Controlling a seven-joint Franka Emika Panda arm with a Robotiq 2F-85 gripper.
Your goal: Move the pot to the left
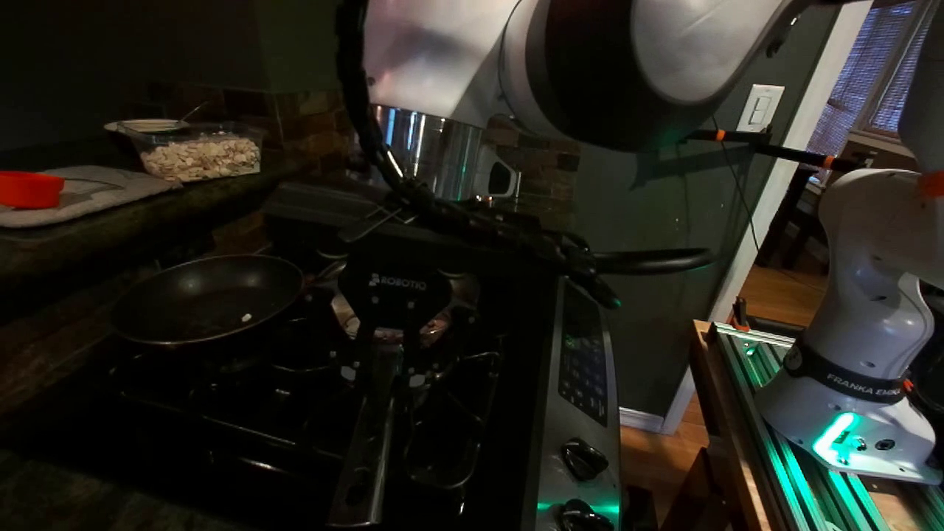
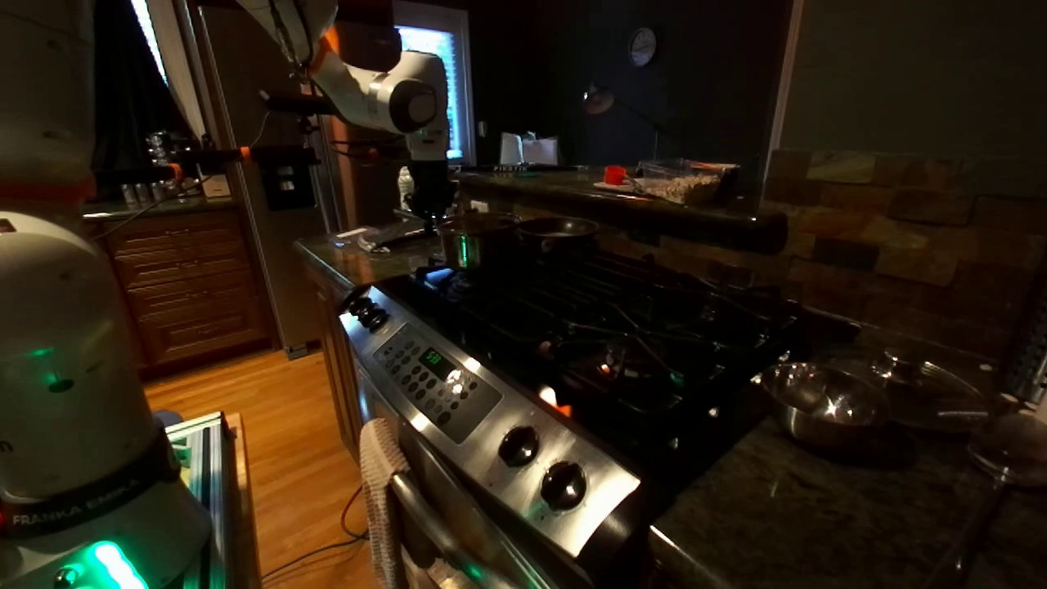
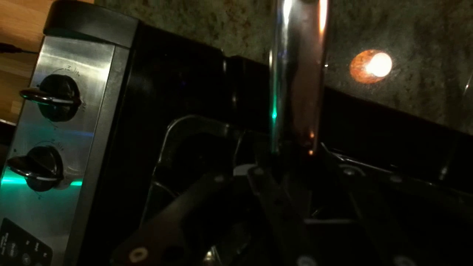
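Toward the far end of the dark stove surface (image 2: 483, 331), in an exterior view, is the pot (image 2: 483, 245), its shiny wall showing and its base too dark to make out. The black frying pan (image 2: 560, 229) is just beside it at three o'clock; a steel bowl (image 2: 826, 425) is well apart at four o'clock, with a clear lid (image 2: 932, 394) near the bowl, at three o'clock from it.

In an exterior view the gripper (image 1: 383, 376) hides most of the pot, and the long metal handle (image 1: 365, 472) runs from the pot to just past six o'clock. The frying pan lies at nine o'clock from the gripper, a pale fleck (image 1: 246, 318) in it at four. A clear tub (image 1: 236, 131) holding pale pieces (image 1: 199, 160) stands between ten and eleven, a red vessel (image 1: 29, 190) near ten, the control knobs (image 1: 585, 459) at four.

In the wrist view the handle runs from the fingers (image 3: 275, 203) toward twelve o'clock. The fingers stand fairly narrow, one on either side of it; whether they press on it, I cannot tell.
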